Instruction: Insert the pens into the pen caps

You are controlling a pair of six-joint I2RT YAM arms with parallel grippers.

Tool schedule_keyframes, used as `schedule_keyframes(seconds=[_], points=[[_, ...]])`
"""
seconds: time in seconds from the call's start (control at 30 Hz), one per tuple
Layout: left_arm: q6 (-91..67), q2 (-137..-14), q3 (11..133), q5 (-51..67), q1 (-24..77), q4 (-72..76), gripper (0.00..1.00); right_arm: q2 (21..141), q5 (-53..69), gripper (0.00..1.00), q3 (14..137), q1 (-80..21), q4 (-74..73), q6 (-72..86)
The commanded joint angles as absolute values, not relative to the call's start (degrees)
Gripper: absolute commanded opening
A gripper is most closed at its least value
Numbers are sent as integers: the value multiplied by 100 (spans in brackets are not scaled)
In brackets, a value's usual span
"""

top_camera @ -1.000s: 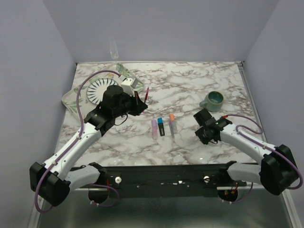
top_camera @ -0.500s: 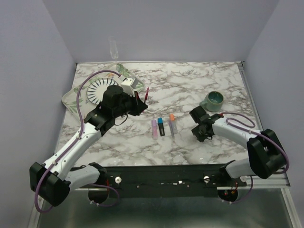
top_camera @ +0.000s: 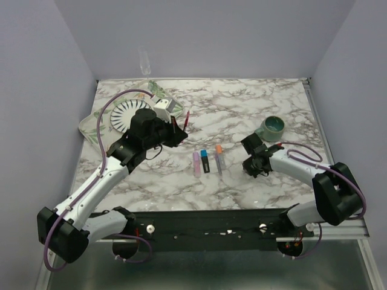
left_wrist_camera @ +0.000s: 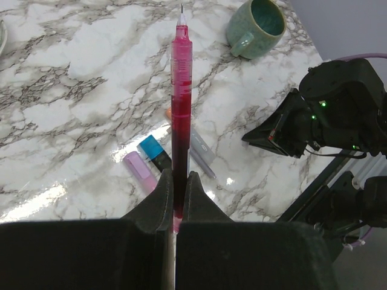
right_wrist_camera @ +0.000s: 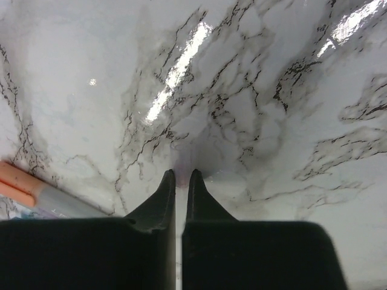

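The left claw [left_wrist_camera: 176,188] is clenched on the thin red pen [left_wrist_camera: 180,103], whose lower end is hidden between the black fingers. The pen runs straight up the left wrist frame, and its fine tip is clear of everything. Just past the fingers, three markers lie side by side on the tabletop [left_wrist_camera: 72,72]. They are the pink-purple marker [left_wrist_camera: 139,178], the black marker [left_wrist_camera: 156,152] with its blue end, and the pale grey marker [left_wrist_camera: 201,154], whose orange end is mostly covered by the red pen. Whether those coloured ends are caps or bare tips cannot be told. The teal-green mug [left_wrist_camera: 257,27] sits farther off at the upper right.

The right claw [right_wrist_camera: 180,179] has its fingers drawn almost together, with only a thin slit between them, above bare marble. A faint pinkish blur between and just past its tips is too soft to identify. The pale grey marker is cut off at that frame's lower left, apart from the claw.

Only the overhead view shows the markers between both arms, and a striped plate [top_camera: 124,115] at the upper left.
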State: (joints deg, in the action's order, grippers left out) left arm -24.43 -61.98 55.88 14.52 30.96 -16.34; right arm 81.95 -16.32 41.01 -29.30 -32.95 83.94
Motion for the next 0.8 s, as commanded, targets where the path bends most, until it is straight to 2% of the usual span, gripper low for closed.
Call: schedule_keyframes(seconds=[0.0, 0.77], points=[[-2338, -6038, 5572, 1336, 3085, -1582, 0, 8446, -1503, 1, 3657, -2918, -3472, 8499], [-2329, -6073, 5537, 1617, 3085, -1450, 0, 7875, -1811, 1, 4113, -2909, -3050, 6250]])
